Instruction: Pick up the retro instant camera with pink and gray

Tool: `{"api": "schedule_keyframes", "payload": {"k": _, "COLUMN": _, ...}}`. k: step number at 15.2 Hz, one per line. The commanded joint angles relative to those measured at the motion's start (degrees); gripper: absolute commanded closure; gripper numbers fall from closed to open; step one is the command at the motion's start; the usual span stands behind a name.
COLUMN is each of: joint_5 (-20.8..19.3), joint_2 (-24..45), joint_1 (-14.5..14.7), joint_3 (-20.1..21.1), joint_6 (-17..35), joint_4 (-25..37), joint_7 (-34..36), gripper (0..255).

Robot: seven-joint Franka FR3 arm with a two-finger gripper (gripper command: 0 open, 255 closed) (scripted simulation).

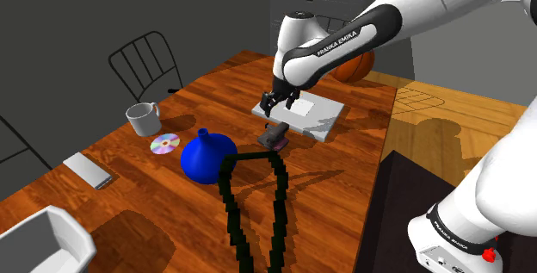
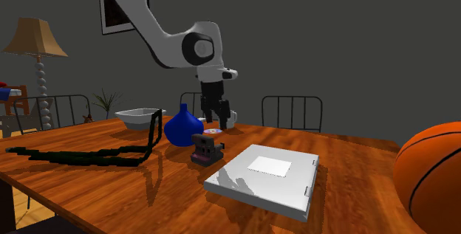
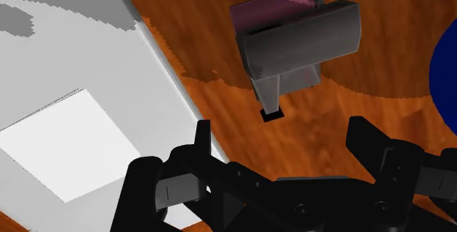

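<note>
The small pink and grey instant camera (image 1: 274,135) stands on the wooden table (image 1: 344,155) between a flat grey box (image 1: 301,114) and a blue vase (image 1: 205,157). It also appears as the camera (image 2: 205,150) and the camera (image 3: 299,42). My black gripper (image 1: 280,101) hangs open above the box's near edge, a short way above and behind the camera. In the second exterior view the gripper (image 2: 217,112) hovers over the camera with air between them. The wrist view has the gripper (image 3: 282,139) with fingers apart and nothing between them.
A black strap (image 1: 254,211) loops across the table beside the vase. A disc (image 1: 164,144), a white mug (image 1: 142,118), a grey slab (image 1: 89,170) and a white bowl (image 1: 47,237) lie toward the shoulder view's left. A basketball (image 1: 354,65) sits beyond the box. Chairs (image 1: 148,63) ring the table.
</note>
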Motion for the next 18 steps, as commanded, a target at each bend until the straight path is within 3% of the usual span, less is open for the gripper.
{"api": "schedule_keyframes", "payload": {"k": 1, "joint_5": -1.35, "joint_2": 4.59, "joint_1": 0.44, "joint_3": -0.06, "joint_6": 1.37, "joint_4": 3.17, "joint_7": 1.2, "gripper": 0}}
{"api": "schedule_keyframes", "payload": {"k": 5, "joint_5": -3.4, "joint_2": 12.43, "joint_1": 1.54, "joint_3": -0.65, "joint_6": 3.13, "joint_4": 9.09, "joint_7": 2.9, "gripper": 0}}
{"api": "schedule_keyframes", "payload": {"k": 14, "joint_5": -4.38, "joint_2": 16.5, "joint_1": 2.01, "joint_3": -1.26, "joint_6": 7.86, "joint_4": 8.39, "joint_7": 3.5, "gripper": 0}}
{"api": "schedule_keyframes", "payload": {"k": 15, "joint_5": -4.36, "joint_2": 16.45, "joint_1": 1.99, "joint_3": -1.25, "joint_6": 7.75, "joint_4": 8.46, "joint_7": 3.47, "gripper": 255}}
{"api": "schedule_keyframes", "payload": {"k": 18, "joint_5": -4.37, "joint_2": 16.48, "joint_1": 2.0, "joint_3": -1.25, "joint_6": 7.75, "joint_4": 8.48, "joint_7": 3.47, "gripper": 255}}
